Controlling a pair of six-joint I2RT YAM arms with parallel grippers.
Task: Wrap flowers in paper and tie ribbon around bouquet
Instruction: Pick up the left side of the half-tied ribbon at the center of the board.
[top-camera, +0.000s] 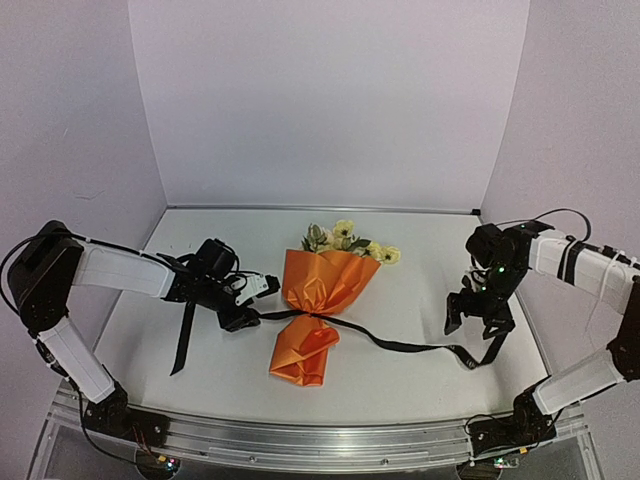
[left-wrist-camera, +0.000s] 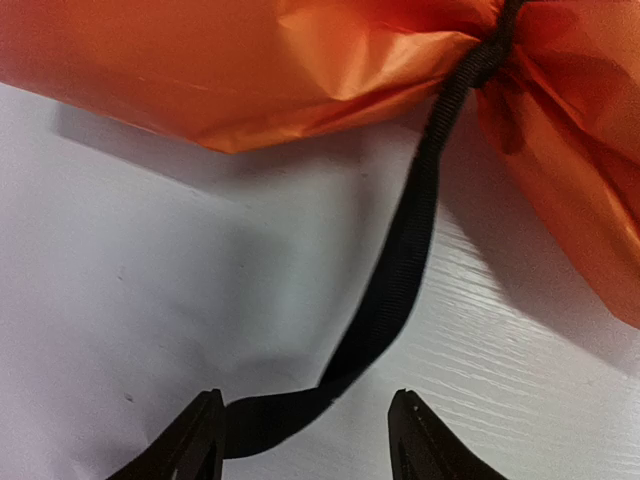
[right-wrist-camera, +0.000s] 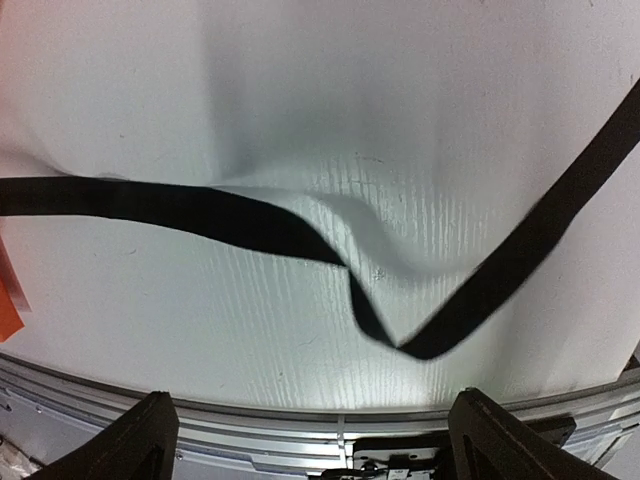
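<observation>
The bouquet (top-camera: 318, 290) lies mid-table, a cone of orange paper (left-wrist-camera: 300, 70) with the pale yellow flowers (top-camera: 345, 235) at its far, wide end. The black ribbon (top-camera: 400, 345) is cinched round the cone's waist. One tail runs left to my left gripper (top-camera: 255, 303), whose jaws stand apart; the ribbon (left-wrist-camera: 400, 270) reaches the left finger (left-wrist-camera: 195, 440) and is not pinched. Its loose end passes under that arm, flat on the table. My right gripper (top-camera: 475, 325) is wide open above the table, and the other tail of the ribbon (right-wrist-camera: 220, 215) lies kinked on the surface below it, untouched.
A metal rail (top-camera: 320, 440) runs along the table's near edge, close under the right gripper (right-wrist-camera: 325, 440). White walls close off the back and both sides. The ribbon's left tail (top-camera: 183, 345) lies on the table beside the left arm.
</observation>
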